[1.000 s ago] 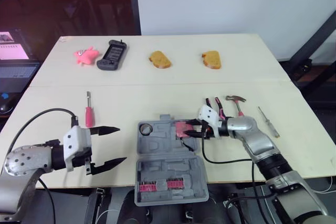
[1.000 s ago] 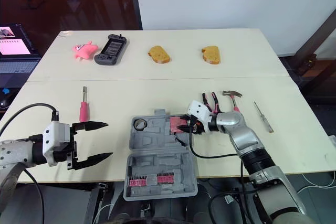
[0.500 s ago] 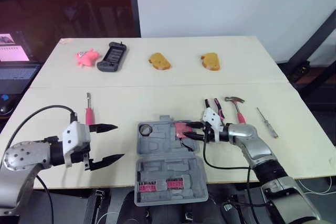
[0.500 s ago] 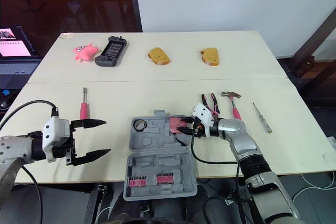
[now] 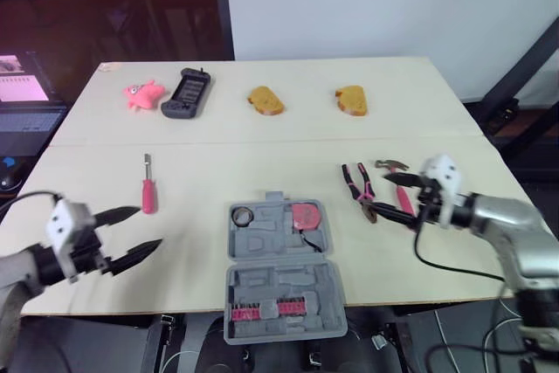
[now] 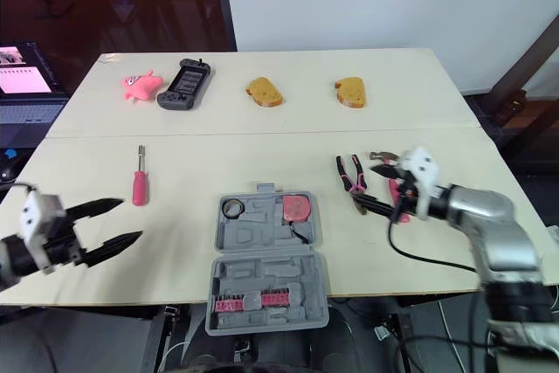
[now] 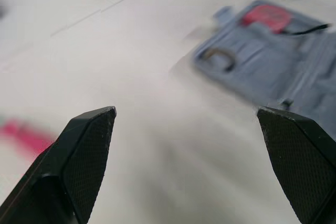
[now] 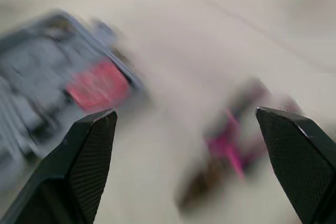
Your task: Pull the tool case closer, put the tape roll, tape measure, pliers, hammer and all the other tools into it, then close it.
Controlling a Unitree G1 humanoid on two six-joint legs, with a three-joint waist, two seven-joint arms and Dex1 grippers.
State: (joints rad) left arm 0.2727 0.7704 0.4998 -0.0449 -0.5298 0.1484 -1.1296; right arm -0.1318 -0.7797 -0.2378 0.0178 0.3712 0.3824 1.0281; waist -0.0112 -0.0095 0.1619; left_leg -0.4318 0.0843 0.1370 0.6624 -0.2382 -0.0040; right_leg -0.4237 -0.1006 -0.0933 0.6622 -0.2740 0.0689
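Cream worktop point(image 5: 262, 159) has both ends in view, with a laptop point(image 5: 22, 102) glowing off its left end. Along the far edge sit a pink toy point(image 5: 141, 93), a game controller point(image 5: 186, 92) and two pieces of bread point(image 5: 265, 100) point(image 5: 352, 100), well apart from the tools. The left gripper point(image 5: 148, 227) hovers at the near left, jaws spread wide and empty, near a red screwdriver point(image 5: 148, 188). The tool case point(image 5: 281, 277) lies open at centre front, tape roll point(image 5: 243, 215) and tape measure point(image 5: 306, 214) in its far pockets. The pliers point(image 5: 359, 188) lie between case and right gripper point(image 5: 382, 193), whose empty jaws gape towards them.
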